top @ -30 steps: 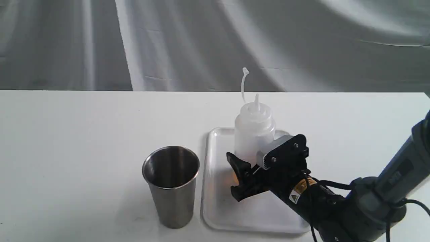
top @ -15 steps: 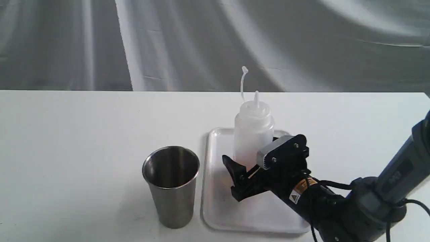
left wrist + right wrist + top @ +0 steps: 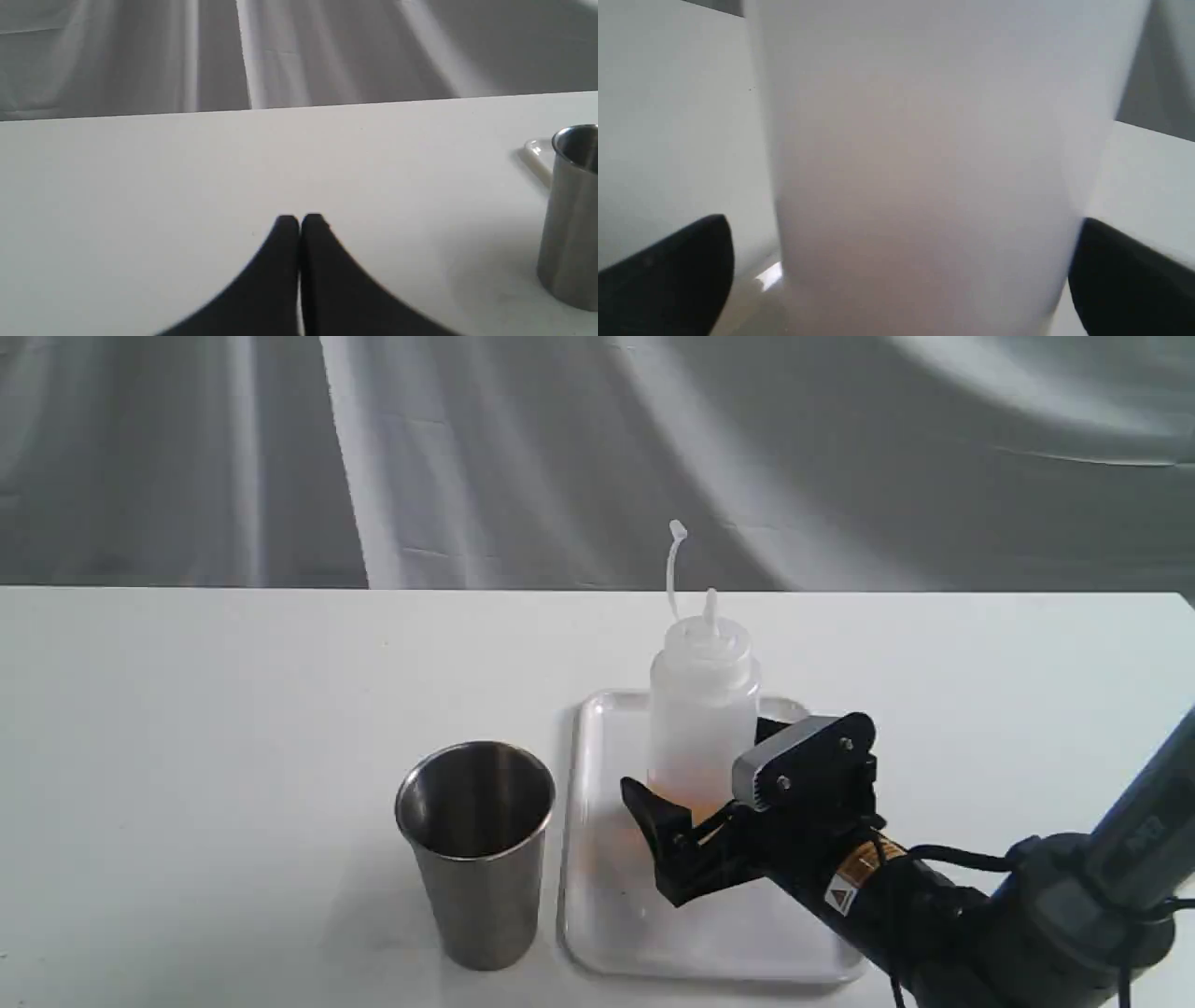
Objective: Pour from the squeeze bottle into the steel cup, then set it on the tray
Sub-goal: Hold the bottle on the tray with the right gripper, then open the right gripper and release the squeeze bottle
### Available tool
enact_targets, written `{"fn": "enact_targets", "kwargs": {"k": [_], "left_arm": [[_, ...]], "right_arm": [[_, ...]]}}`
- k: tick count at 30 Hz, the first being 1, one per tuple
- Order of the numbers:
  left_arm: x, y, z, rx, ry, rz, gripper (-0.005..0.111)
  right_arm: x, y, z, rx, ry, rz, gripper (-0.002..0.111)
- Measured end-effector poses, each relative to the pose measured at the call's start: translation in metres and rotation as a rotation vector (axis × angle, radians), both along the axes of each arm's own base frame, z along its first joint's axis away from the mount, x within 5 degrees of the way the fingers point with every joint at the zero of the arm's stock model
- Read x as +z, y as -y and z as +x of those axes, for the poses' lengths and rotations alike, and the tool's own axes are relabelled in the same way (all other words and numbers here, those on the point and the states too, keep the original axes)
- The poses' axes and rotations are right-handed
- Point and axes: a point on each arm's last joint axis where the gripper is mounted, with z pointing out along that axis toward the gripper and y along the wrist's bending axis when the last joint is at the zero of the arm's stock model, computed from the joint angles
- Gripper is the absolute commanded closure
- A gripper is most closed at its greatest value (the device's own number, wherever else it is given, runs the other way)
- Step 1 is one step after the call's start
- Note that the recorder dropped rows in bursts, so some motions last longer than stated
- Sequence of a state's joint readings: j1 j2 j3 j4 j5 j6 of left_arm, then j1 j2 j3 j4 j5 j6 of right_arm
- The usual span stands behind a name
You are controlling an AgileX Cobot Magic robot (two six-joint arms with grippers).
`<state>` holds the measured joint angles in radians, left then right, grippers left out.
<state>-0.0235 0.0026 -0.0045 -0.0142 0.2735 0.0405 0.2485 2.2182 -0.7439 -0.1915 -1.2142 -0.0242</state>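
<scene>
The right jaws stand wide, one on each side of the squeeze bottle low on its body. In the right wrist view one shows a clear gap to the plastic and the other sits right at its edge. The bottle stands upright on the far part of the tray, with a little amber liquid at its base. The steel cup stands on the desk just beside the tray. The left jaws are pressed together, empty, over bare desk.
</scene>
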Motion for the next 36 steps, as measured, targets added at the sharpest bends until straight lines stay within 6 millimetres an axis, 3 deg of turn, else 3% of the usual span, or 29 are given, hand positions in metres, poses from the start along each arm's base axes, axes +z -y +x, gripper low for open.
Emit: {"fn": "enact_targets", "kwargs": {"k": [13,27,33,36], "left_arm": [[0.000,0.000,0.000,0.000,0.000,0.000,0.107],[0.000,0.000,0.000,0.000,0.000,0.000,0.107],[0.000,0.000,0.000,0.000,0.000,0.000,0.107],[0.000,0.000,0.000,0.000,0.000,0.000,0.107]], "right_arm": [[0.033,0.008,-0.033,0.000,0.010,0.003,0.012],[0.089,0.019,-0.101,0.042,0.094,0.019,0.014],[0.116,0.022,-0.129,0.082,0.164,0.079,0.024],[0.131,0.022,-0.145,0.136,0.209,0.106,0.040]]}}
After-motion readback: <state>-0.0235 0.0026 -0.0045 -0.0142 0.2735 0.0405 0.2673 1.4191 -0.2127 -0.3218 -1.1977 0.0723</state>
